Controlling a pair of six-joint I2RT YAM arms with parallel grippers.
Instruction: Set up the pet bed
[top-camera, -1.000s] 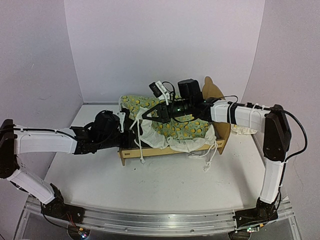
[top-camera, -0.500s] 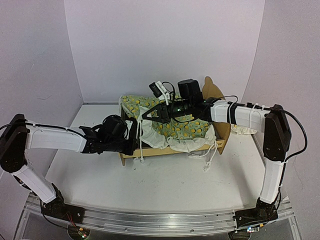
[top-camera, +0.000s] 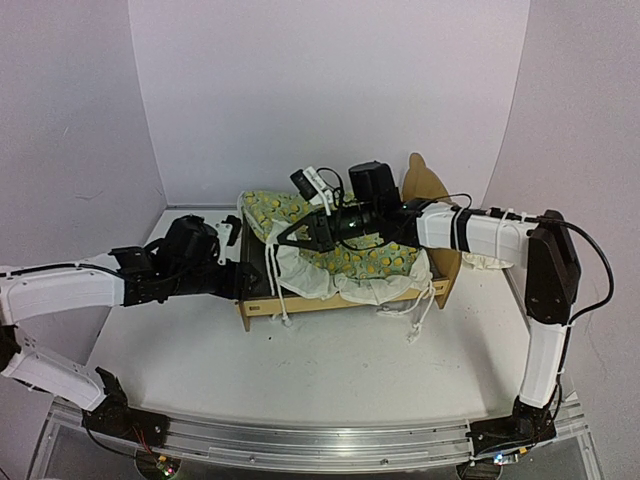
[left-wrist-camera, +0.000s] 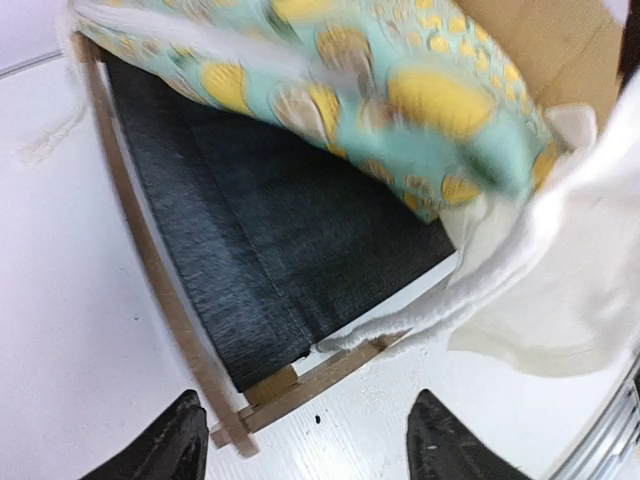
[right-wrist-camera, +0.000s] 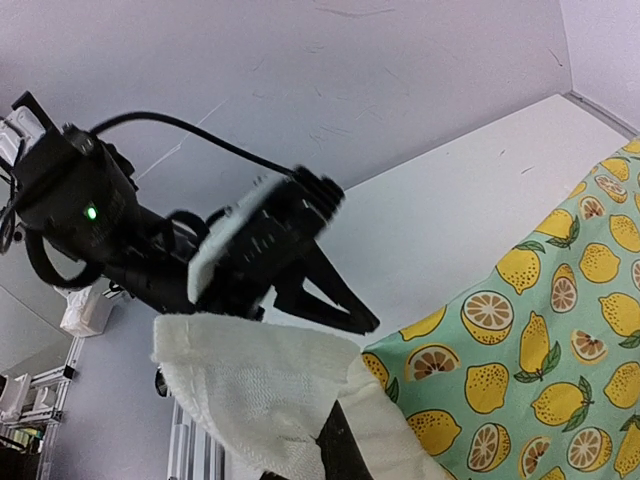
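Two arms are meeting over the pet bed (top-camera: 340, 298), which is sitting near the middle of the white table (top-camera: 330, 370) with its curved headboard (top-camera: 425, 185) standing at the right end. The right gripper (top-camera: 272, 238) is reaching across from the headboard side. Its jaws are pressed together on the white underside edge of the lemon-print blanket (top-camera: 365, 262), holding that edge lifted above the foot end. The rest of the cloth is lying rumpled over the bed, its ruffle and ties drooping over the front rail. The left gripper (left-wrist-camera: 310, 452) is hovering at the bed's foot corner, spread wide and gripping nothing (the wrist view is showing both fingertips (left-wrist-camera: 180, 445) over bare table). Beneath the raised cloth, the dark grey-blue mattress pad (left-wrist-camera: 270, 250) is lying flat inside the plywood rails (left-wrist-camera: 150, 260).
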